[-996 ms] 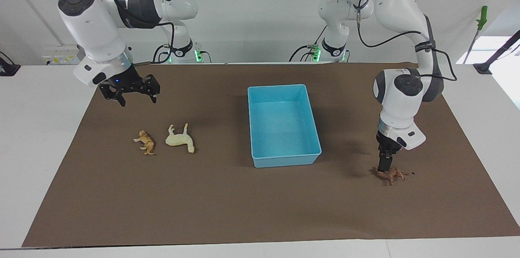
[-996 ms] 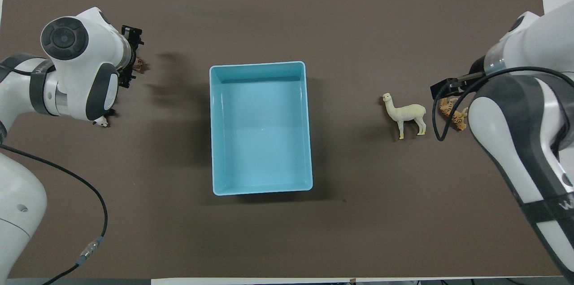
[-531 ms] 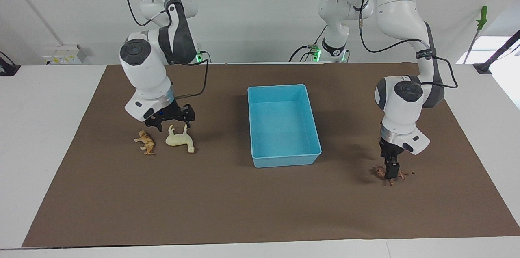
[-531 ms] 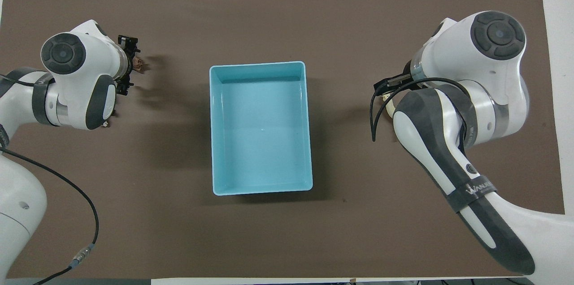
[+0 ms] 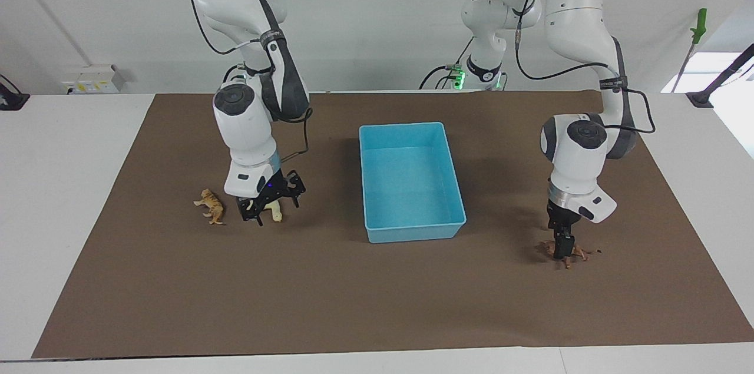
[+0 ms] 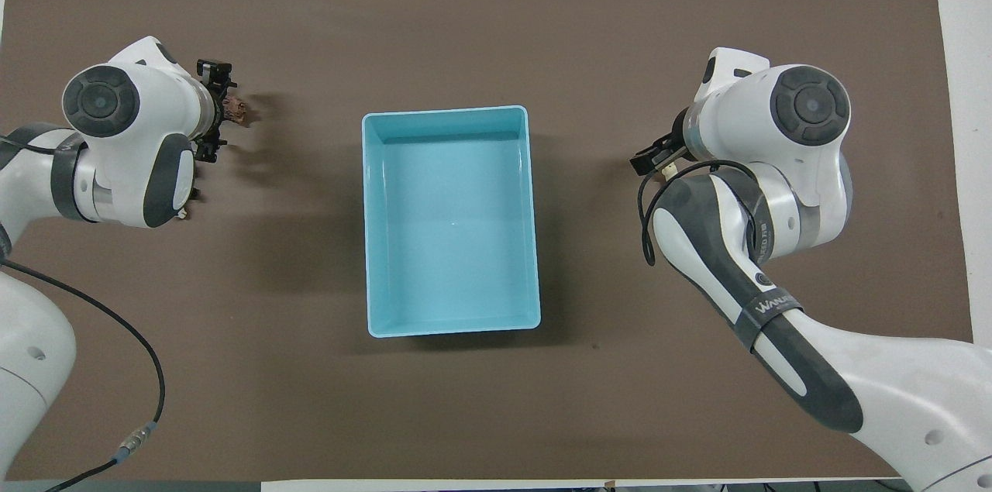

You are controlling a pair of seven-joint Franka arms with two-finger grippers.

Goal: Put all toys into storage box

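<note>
Once raised, right tool (image 5: 270, 207) over alpaca (image 5: 273, 211).

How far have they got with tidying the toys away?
Nothing is stored yet: the blue storage box is empty. The left tool is down on the brown lion; the right tool is still above the cream animal. The tiger lies untouched on the mat. All toys remain to be boxed.

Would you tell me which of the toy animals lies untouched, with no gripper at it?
The orange striped tiger: it lies alone, while the right gripper is coming down over the cream animal and the left gripper is down at the brown lion.
</note>
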